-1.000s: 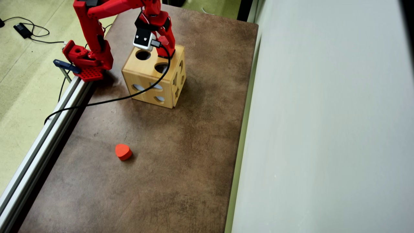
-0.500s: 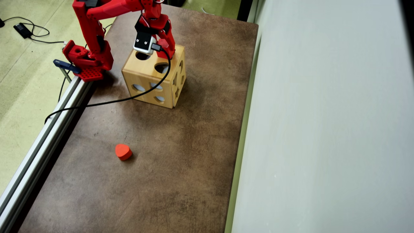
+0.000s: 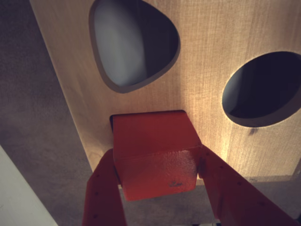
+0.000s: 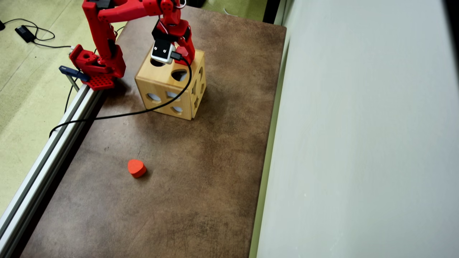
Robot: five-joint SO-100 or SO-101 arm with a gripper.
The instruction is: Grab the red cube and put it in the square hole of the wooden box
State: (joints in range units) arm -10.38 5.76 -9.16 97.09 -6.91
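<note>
In the wrist view the red cube (image 3: 155, 155) sits between my two red fingers. My gripper (image 3: 156, 157) is shut on it. The cube stands at the square hole (image 3: 113, 121) in the top of the wooden box (image 3: 211, 70). It covers nearly all of the hole, and only a dark edge shows at the hole's left. I cannot tell how deep the cube is in. In the overhead view my gripper (image 4: 183, 53) is over the far right part of the box top (image 4: 161, 84). The cube is hidden there by the wrist camera and fingers.
The box top also has a rounded-triangle hole (image 3: 131, 42) and a round hole (image 3: 263, 87). A red rounded block (image 4: 136, 168) lies on the brown mat nearer the front. A metal rail (image 4: 53, 143) runs along the left, a pale wall (image 4: 358, 143) along the right. A black cable (image 4: 125, 114) crosses the mat.
</note>
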